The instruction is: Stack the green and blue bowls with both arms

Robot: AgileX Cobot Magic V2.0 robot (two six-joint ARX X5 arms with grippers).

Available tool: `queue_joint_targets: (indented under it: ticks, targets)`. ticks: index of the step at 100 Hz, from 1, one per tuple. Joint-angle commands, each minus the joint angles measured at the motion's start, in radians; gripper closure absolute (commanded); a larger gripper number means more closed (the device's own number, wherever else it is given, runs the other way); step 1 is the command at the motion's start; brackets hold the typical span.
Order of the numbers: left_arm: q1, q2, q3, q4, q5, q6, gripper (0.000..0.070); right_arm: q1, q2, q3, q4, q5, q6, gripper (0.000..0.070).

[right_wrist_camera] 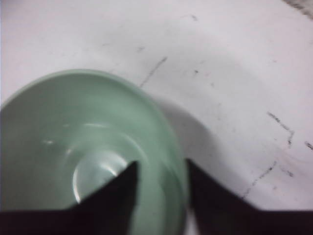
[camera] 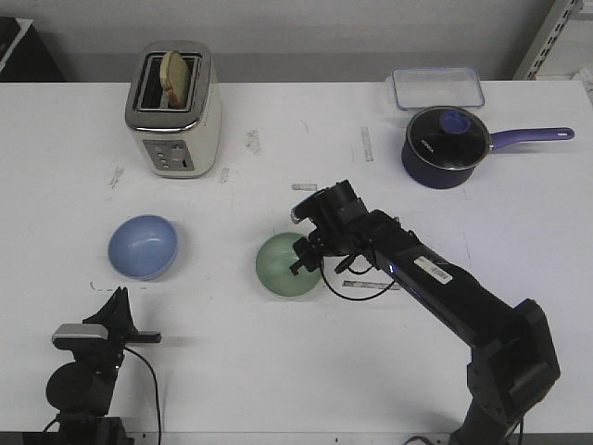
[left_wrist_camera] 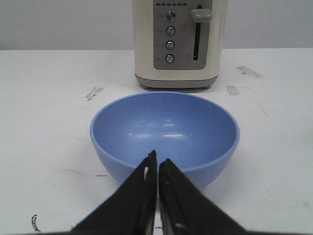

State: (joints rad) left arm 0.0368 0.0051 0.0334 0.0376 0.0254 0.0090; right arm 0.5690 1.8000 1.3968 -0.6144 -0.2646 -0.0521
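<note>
The blue bowl (camera: 143, 247) sits upright on the white table, left of centre, and fills the left wrist view (left_wrist_camera: 165, 128). My left gripper (camera: 119, 297) is shut and empty, its tips (left_wrist_camera: 157, 160) just short of the bowl's near rim. The green bowl (camera: 283, 266) sits at the table's middle. My right gripper (camera: 304, 261) is open and straddles its right rim. In the right wrist view, one finger (right_wrist_camera: 122, 188) is inside the bowl (right_wrist_camera: 73, 127) and the other (right_wrist_camera: 205, 188) outside; this view is blurred.
A cream toaster (camera: 174, 109) with bread in it stands behind the blue bowl, close behind it in the left wrist view (left_wrist_camera: 180, 41). A dark blue saucepan (camera: 449, 146) with glass lid and a clear lidded box (camera: 437, 87) are at the back right.
</note>
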Motion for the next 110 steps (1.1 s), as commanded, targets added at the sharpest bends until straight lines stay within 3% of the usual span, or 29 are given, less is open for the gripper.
queue_joint_targets:
  ticks: [1, 6, 28, 34, 47, 75, 110]
  targets:
    - [0.0, -0.002, -0.02, 0.009, -0.002, -0.002, 0.0699, 0.006, 0.011, 0.039, 0.002, -0.005, -0.001, 0.0168]
    - [0.0, -0.002, -0.02, 0.009, -0.002, -0.002, 0.0699, 0.006, 0.006, 0.06, -0.012, -0.003, -0.001, 0.013]
    - [0.0, -0.002, -0.02, 0.01, -0.002, -0.001, 0.0699, -0.023, -0.028, 0.22, -0.131, 0.003, -0.002, 0.0151]
    - [0.0, -0.002, -0.02, 0.012, -0.002, -0.001, 0.0699, -0.045, -0.055, 0.257, -0.154, 0.003, -0.002, 0.0262]
    - [0.0, -0.002, -0.02, 0.013, -0.002, -0.001, 0.0699, -0.113, -0.145, 0.275, -0.175, 0.003, -0.009, 0.07]
    - [0.0, -0.002, -0.02, 0.013, -0.002, -0.002, 0.0699, -0.305, -0.328, 0.219, -0.261, 0.086, -0.051, 0.07]
    - [0.0, -0.002, -0.02, 0.009, -0.003, -0.002, 0.0699, -0.51, -0.777, -0.334, -0.003, 0.142, -0.05, 0.07]
